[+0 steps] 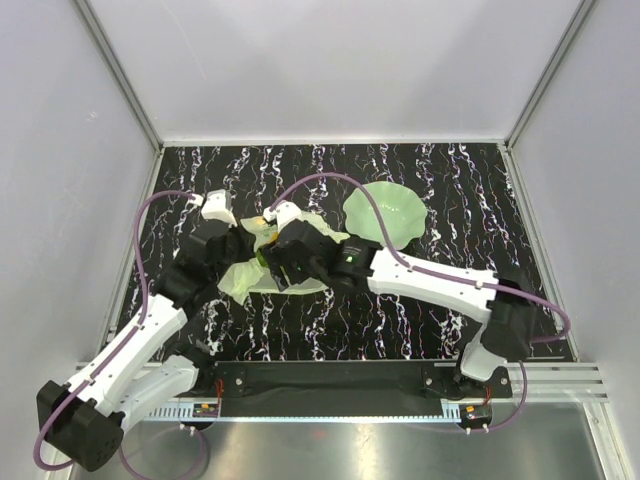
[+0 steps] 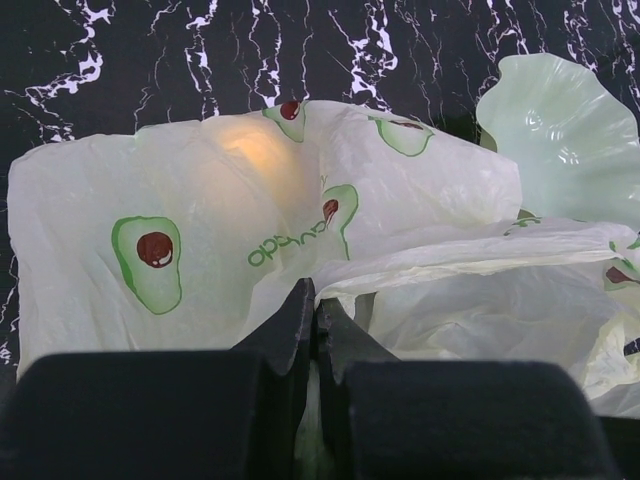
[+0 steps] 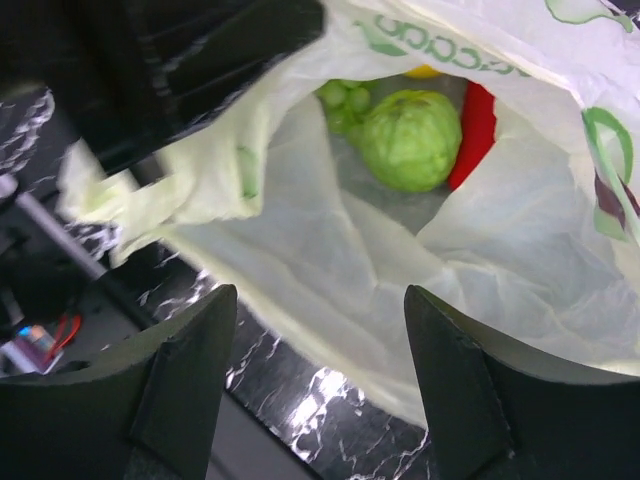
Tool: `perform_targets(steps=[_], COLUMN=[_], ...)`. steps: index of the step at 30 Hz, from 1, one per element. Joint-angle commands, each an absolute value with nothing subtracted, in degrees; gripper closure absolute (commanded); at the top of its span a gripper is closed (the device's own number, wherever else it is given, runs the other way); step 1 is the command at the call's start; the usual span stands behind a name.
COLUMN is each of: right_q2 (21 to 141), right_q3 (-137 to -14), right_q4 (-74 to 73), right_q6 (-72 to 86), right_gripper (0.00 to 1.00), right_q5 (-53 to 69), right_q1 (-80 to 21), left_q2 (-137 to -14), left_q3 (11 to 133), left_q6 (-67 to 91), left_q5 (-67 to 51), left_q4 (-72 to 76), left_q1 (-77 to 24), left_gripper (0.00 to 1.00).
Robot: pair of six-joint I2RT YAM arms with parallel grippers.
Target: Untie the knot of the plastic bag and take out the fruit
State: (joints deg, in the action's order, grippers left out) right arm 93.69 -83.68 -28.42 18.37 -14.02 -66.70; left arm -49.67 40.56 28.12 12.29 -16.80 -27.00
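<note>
The plastic bag [image 2: 200, 200] [image 1: 245, 280], pale yellow-green with avocado prints, lies crumpled on the black marbled table [image 1: 330, 320] between both grippers. My left gripper [image 2: 315, 298] is shut on a fold of the bag's film; it also shows in the top view [image 1: 243, 258]. My right gripper [image 3: 318, 292] is open and empty, hovering at the bag's open mouth [image 1: 278, 272]. Inside lie a green round fruit [image 3: 412, 138], a long red piece [image 3: 478, 120], green grapes [image 3: 342, 98] and a sliver of yellow fruit [image 3: 425, 71]. No tied knot shows; a loose handle end [image 3: 100, 195] hangs aside.
A pale green wavy-edged dish [image 1: 385, 212] sits on the table just right of and behind the bag, also in the left wrist view [image 2: 570, 140]. White walls enclose the table on three sides. The two arms meet closely over the bag.
</note>
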Motion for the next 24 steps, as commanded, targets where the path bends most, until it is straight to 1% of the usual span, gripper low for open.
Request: perform_targets(steps=[1, 4, 7, 10, 11, 12, 13, 14, 18, 24], right_q2=[98.1, 101.9, 106.8, 110.6, 112.0, 112.7, 113.1, 113.6, 115.1, 115.6], right_q3=[-84.7, -85.3, -86.8, -88.3, -88.7, -88.9, -89.2, -89.2, -89.1, -86.0], right_q4=[-22.7, -20.1, -17.7, -16.4, -16.3, -16.2, -15.6, -15.3, -14.2, -7.0], right_q6=[18.2, 18.2, 18.0, 17.2, 16.8, 16.7, 16.4, 15.9, 17.0, 16.3], right_gripper=[0.3, 0.34, 0.32, 0.24, 0.18, 0.09, 0.03, 0.0, 0.0, 0.0], right_q5=[-23.7, -27.4, -23.2, -22.1, -22.5, -23.1, -24.3, -24.5, -20.3, -18.0], right_q1=[-66.6, -66.0, -64.1, -63.5, -63.5, -63.5, -63.5, -63.5, -61.4, -60.1], left_q2=[-49.5, -49.8, -50.6, -51.5, -51.6, -51.5, -51.2, -50.9, -50.0, -50.7], left_q3=[43.6, 44.2, 45.1, 45.8, 45.7, 45.4, 45.1, 44.0, 41.5, 38.6], left_q6=[27.0, 26.9, 26.7, 26.7, 26.8, 27.0, 27.1, 27.3, 28.5, 30.8], left_q5=[15.6, 15.8, 16.7, 17.7, 17.7, 17.6, 17.5, 17.5, 18.3, 20.8], left_q4=[-13.9, -13.8, -14.3, -15.5, -15.4, -15.4, -15.2, -14.9, -14.9, -14.2], left_q1=[-26.8, -26.8, -26.7, -26.5, -26.5, -26.5, -26.5, -26.5, -26.4, -25.4], left_gripper=[1.0, 1.0, 1.0, 1.0, 1.0, 1.0, 1.0, 1.0, 1.0, 1.0])
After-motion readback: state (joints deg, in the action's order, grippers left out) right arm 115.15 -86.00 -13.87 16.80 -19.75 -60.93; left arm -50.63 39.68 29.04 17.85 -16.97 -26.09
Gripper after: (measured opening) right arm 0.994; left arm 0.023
